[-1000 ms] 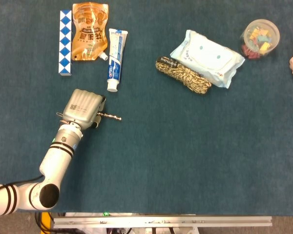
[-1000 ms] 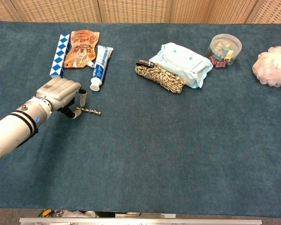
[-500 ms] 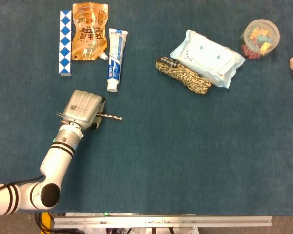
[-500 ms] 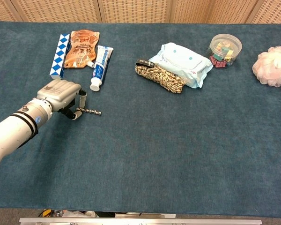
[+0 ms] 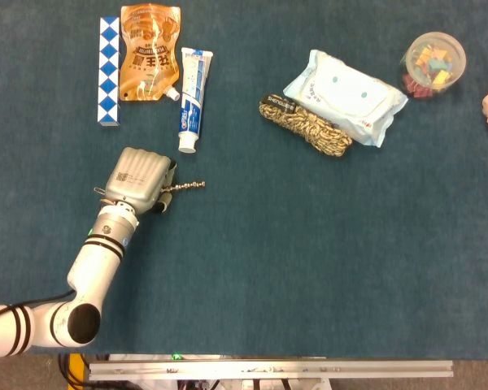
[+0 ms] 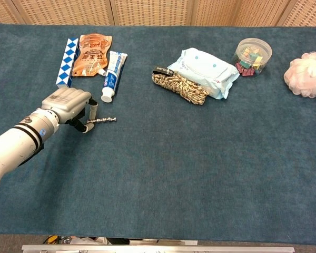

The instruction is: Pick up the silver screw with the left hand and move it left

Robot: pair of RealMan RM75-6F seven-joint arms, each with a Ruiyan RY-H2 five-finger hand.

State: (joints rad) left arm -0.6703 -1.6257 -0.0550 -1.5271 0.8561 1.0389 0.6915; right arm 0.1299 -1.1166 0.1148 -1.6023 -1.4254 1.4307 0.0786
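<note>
The silver screw (image 5: 187, 187) (image 6: 102, 120) lies almost level on the blue cloth, tip pointing right and slightly up. My left hand (image 5: 138, 180) (image 6: 67, 104) is just left of it with fingers curled down. The fingertips (image 6: 91, 113) pinch the screw's left end; the head of the screw is hidden under them. Whether the tip still touches the cloth I cannot tell. The right hand is in neither view.
A toothpaste tube (image 5: 192, 99), an orange pouch (image 5: 149, 50) and a blue-white zigzag bar (image 5: 108, 69) lie just beyond the hand. A braided rope (image 5: 307, 125), wipes pack (image 5: 346, 96), clear tub (image 5: 433, 62) and pink puff (image 6: 305, 74) are far right.
The screw has swung: its free tip pointed down-right before and now points slightly up-right. The left hand has stayed almost in place, fingers closing on the screw's end.
</note>
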